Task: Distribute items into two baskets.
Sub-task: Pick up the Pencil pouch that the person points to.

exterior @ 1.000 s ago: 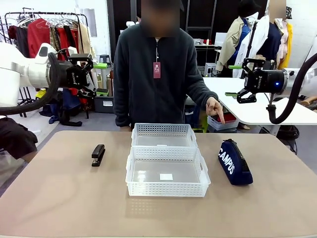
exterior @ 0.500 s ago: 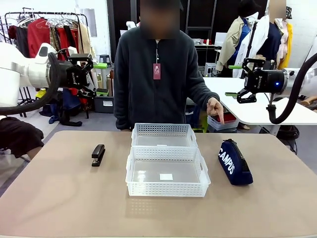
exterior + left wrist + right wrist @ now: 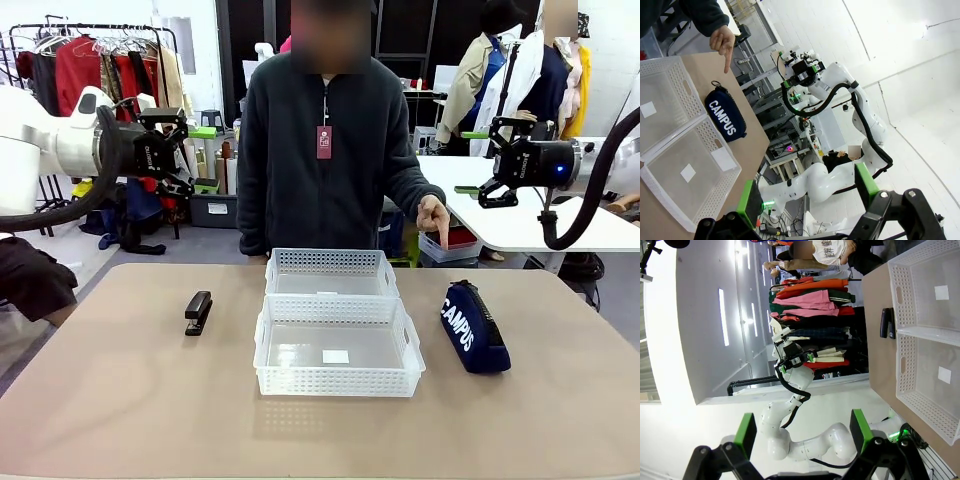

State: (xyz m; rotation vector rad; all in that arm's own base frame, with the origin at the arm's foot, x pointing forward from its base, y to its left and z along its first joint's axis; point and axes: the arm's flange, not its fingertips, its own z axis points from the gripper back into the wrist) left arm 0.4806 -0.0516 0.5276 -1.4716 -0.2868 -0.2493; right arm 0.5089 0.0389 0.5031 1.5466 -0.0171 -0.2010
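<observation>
Two translucent white lattice baskets stand end to end at the table's middle, the near basket (image 3: 338, 378) in front of the far basket (image 3: 330, 271). Left of them lies the black stapler (image 3: 198, 312). The navy "CAMPUS" pouch (image 3: 473, 327) lies to their right, and the person's hand (image 3: 435, 218) points a finger down above it. My left gripper (image 3: 185, 150) hangs open high at the left, far above the stapler. High at the right, my right gripper (image 3: 483, 166) is open too. The left wrist view shows the open left gripper (image 3: 807, 192), the pouch (image 3: 725, 120) and both baskets (image 3: 715, 198). The right gripper (image 3: 802, 432), stapler (image 3: 886, 322) and baskets (image 3: 904, 365) appear in the right wrist view.
The person stands at the far edge behind the baskets. Bare tabletop (image 3: 120, 400) lies in front of and beside the baskets. Behind are a clothes rack (image 3: 90, 60) at the left and a white table (image 3: 510, 225) at the right.
The person's body has shifted slightly to the right. Both arms, the baskets, the stapler and the pouch have not moved.
</observation>
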